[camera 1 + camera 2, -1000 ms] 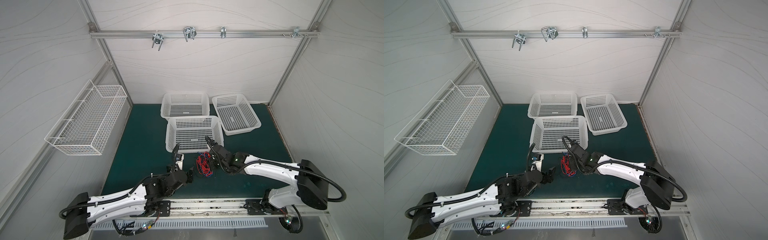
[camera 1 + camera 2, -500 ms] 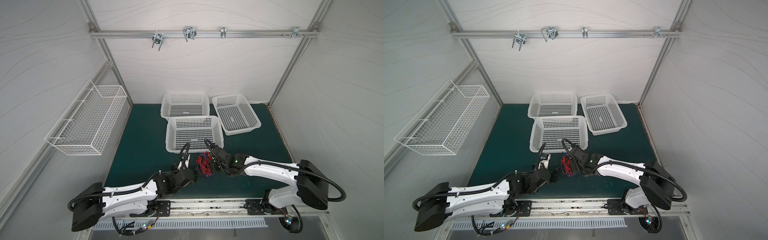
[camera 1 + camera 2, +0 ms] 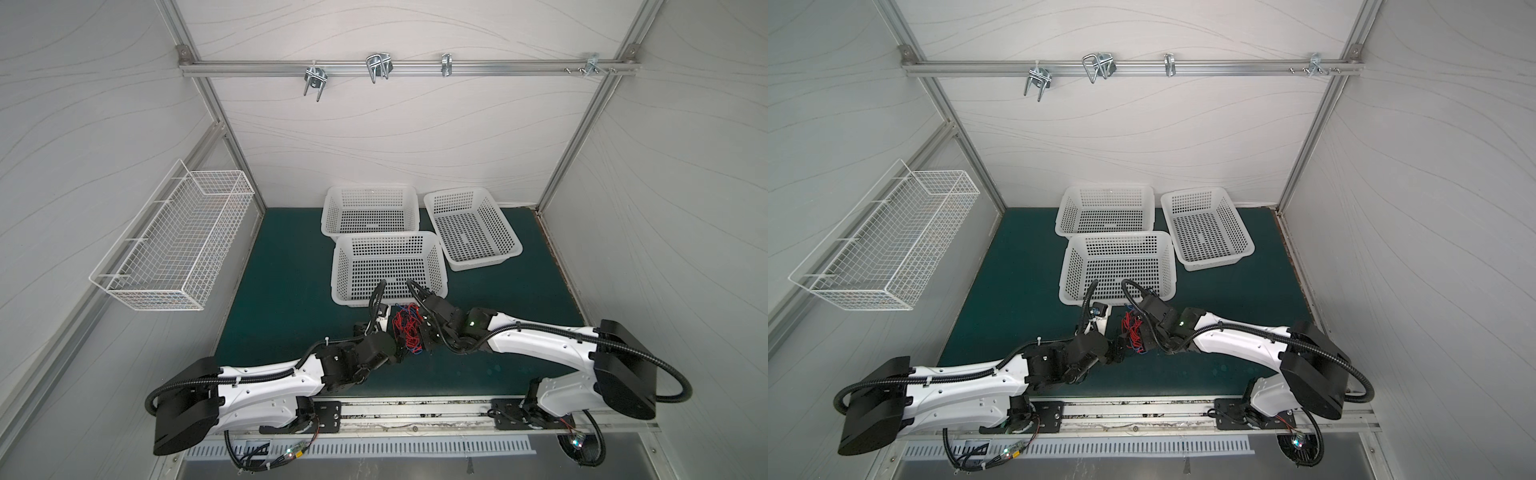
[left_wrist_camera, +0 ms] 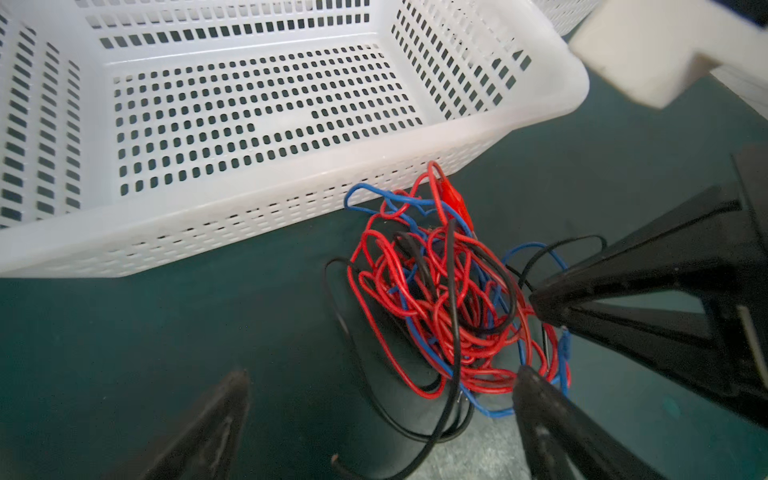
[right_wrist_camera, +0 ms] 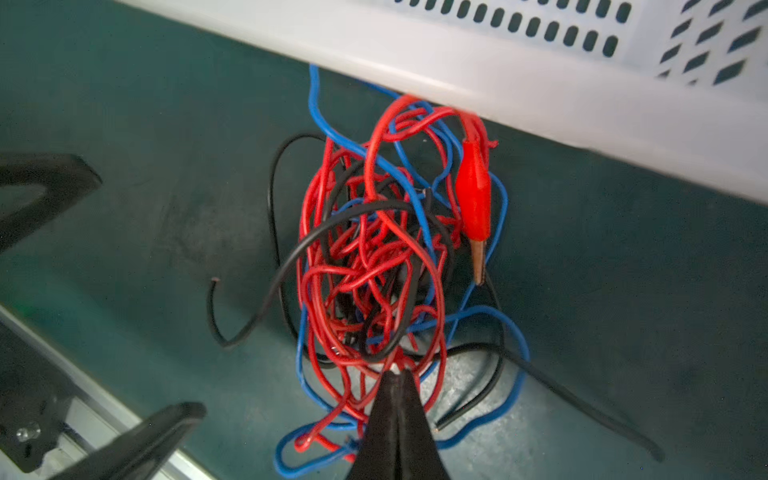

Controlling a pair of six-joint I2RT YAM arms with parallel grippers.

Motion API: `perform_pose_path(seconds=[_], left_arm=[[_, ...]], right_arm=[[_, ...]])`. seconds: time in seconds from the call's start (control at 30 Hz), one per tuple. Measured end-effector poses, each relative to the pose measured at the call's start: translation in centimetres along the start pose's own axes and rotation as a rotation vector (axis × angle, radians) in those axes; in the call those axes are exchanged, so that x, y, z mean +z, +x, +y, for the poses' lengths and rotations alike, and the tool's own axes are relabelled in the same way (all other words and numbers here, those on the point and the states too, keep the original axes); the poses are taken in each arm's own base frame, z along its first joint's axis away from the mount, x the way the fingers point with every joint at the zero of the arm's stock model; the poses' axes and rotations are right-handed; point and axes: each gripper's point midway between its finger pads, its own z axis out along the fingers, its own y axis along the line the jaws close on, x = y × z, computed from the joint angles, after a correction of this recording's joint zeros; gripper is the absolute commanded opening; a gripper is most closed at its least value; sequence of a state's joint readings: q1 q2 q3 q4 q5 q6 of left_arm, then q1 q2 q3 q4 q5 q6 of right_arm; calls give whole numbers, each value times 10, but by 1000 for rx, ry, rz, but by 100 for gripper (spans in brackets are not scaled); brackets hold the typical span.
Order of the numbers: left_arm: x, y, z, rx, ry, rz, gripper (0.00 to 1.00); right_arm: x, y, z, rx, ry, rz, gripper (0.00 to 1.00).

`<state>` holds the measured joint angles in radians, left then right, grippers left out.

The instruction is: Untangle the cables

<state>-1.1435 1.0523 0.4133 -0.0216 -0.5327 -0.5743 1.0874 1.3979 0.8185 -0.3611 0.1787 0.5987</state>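
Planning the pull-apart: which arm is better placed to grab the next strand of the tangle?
Left. The left gripper is open at the cables; the right gripper is shut on red strands, so it likely anchors.

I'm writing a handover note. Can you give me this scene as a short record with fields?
cables: red, blue and black, one tangled heap on the green mat
position: just outside the nearest white basket, which is empty
red clip: on the heap's basket side
right hand: shut, pinching red strands at the heap's edge
left hand: open, fingers at the heap, gripping nothing
task state: cables not yet separated
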Motion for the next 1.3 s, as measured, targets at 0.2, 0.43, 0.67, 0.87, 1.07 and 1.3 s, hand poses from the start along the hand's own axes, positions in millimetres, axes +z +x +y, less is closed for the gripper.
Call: perform_pose_path(seconds=[0.2,0.43,0.67,0.87,1.07,1.3], left_arm=[[11,6,-6,20,0,22,99],[24,8,-10,18,-29,29,95],[32,10,-6,-27,-59,34,89],[33,7,-5,-63,-58,22,84],[35,5,-7,-82,-51,14,83],[43,17,-6,-59,-64,56,80]], right_arm=[[-9,-10,5,-21,-3,-15,0],[-35,-33,13,-36,-35,-103,11],[-34,-26,9,-34,-25,-84,20],[-27,-16,2,-17,-5,-62,26],[-14,-17,5,-21,1,-44,32],[-11,-16,7,-28,-1,-30,34]])
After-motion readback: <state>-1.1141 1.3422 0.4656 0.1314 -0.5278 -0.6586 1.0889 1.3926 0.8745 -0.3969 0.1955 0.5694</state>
